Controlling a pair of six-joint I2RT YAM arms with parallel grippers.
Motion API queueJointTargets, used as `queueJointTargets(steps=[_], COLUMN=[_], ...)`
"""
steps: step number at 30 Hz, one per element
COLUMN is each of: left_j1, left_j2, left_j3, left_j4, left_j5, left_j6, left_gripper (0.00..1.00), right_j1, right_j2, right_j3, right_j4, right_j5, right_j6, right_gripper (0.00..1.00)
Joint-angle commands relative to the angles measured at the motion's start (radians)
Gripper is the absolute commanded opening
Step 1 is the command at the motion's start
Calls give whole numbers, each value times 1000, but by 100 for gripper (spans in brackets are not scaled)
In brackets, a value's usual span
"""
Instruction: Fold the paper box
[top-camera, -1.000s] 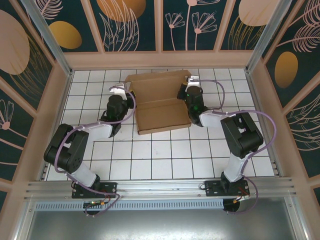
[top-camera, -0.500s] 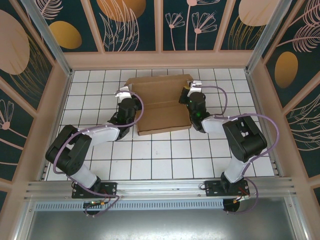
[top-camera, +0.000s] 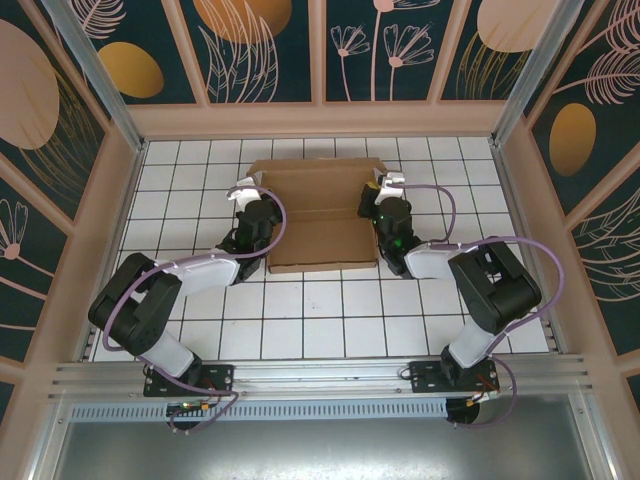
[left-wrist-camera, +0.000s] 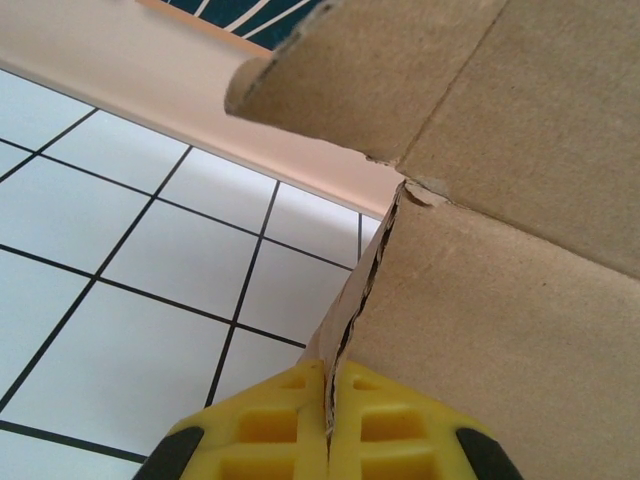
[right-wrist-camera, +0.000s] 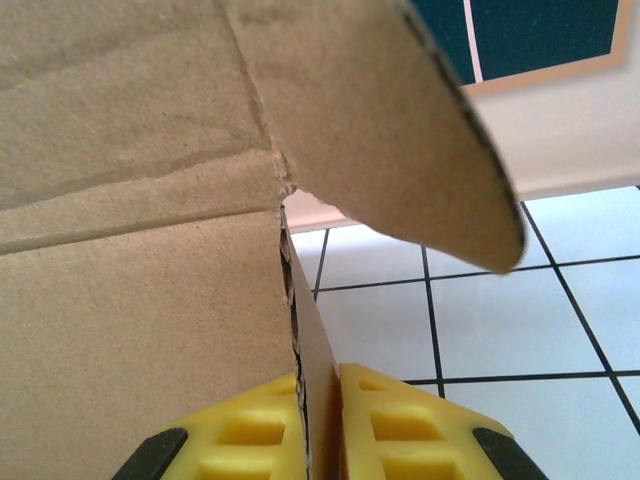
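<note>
the creased brown paper box is lying open, the left gripper and right gripper each pinching a thin side flap.

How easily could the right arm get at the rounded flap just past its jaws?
Probably yes: nothing lies before the rounded flap, but the jaws pinch a side wall of the paper box and must let go first.

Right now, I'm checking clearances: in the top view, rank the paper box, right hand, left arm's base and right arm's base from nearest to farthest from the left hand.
1. paper box: pinched by the left hand, at its left flap.
2. right hand: across the box, at its right flap.
3. left arm's base: near edge, left.
4. right arm's base: near edge, right.
</note>
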Motion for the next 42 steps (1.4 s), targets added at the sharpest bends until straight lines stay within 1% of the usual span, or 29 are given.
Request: queueJointTargets(steps=[1,8,15,19,20,24,27,30,31,35,39,42], left_j1=[-27,-27,-22,6,11,25,27,25,26,24,-2,-31], left_j2=[45,109,174,181,183,181,155,131,97,51,-8,-47], left_j3=[-13,59,122,135,139,153,138,88,68,-8,-105,-156], left_j4=[-191,-220,-245,-247,-248,-264,-269,-231,-215,-157,-66,-8], left_j5=[70,64,85,130,138,176,182,185,183,192,136,105], left_j6=[-13,7,23,15,17,18,27,40,41,34,41,60], left_gripper=[0,0,0,0,0,0,0,0,0,0,0,0], right_j1=[42,29,7,7,-22,-44,-51,-55,-55,-54,-43,-33], right_j2=[19,87,139,159,162,161,135,100,87,46,-7,-54], right_j3=[-13,69,161,205,210,229,217,184,175,129,58,-3], right_j4=[-71,-139,-226,-286,-292,-335,-354,-337,-335,-313,-257,-189], right_j5=[-53,-80,-130,-163,-167,-198,-225,-287,-300,-314,-313,-310], right_j6=[9,-20,-18,-14,-11,6,-2,-16,-17,-10,8,13], right_gripper=[13,14,14,15,15,16,17,21,23,30,35,42])
